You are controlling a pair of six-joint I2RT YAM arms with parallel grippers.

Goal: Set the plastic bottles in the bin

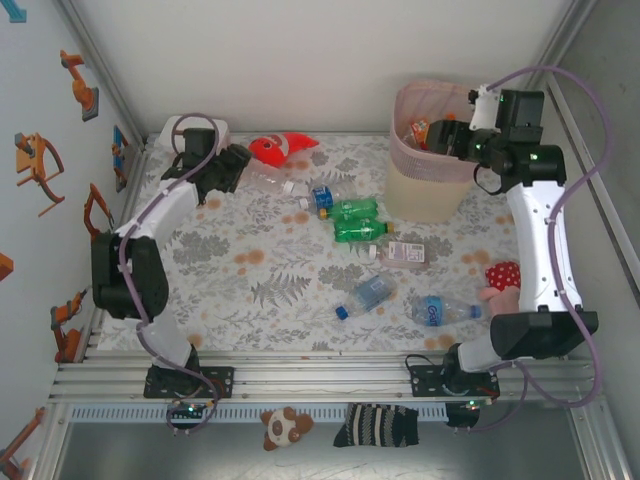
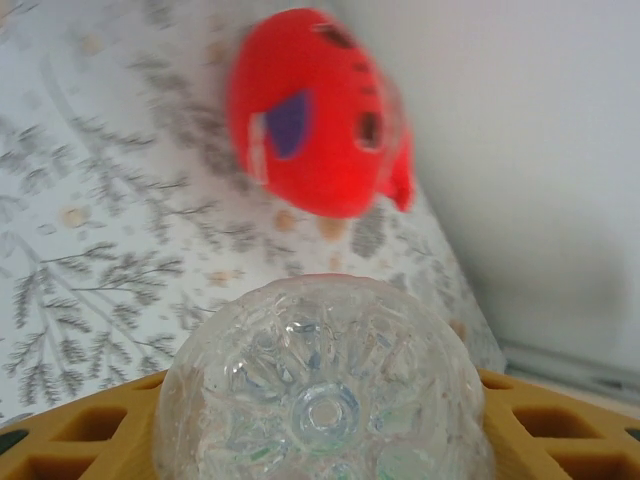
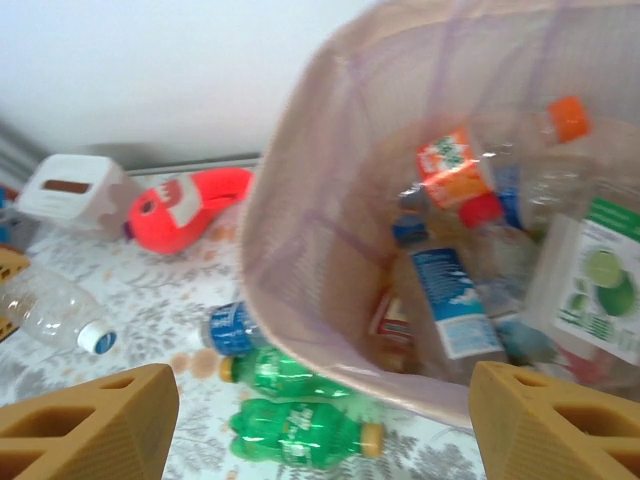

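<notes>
Here, a clear bottle (image 2: pixel 320 400) near the fish toy (image 1: pixel 278 148) is clasped base-first by the left gripper (image 1: pixel 238 163), already lifted off the table. The right gripper (image 3: pixel 320 425) hangs wide and empty above the bin (image 1: pixel 425 195).

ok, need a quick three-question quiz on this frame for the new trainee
1. True or false: the right hand holds a bottle over the bin.
2. What sits between the fingers of the left hand? A) red fish toy B) clear bottle C) tissue box
3. How many green bottles lie on the table?
Key: 1 false, it is open and empty. 2 B. 3 two.
</notes>
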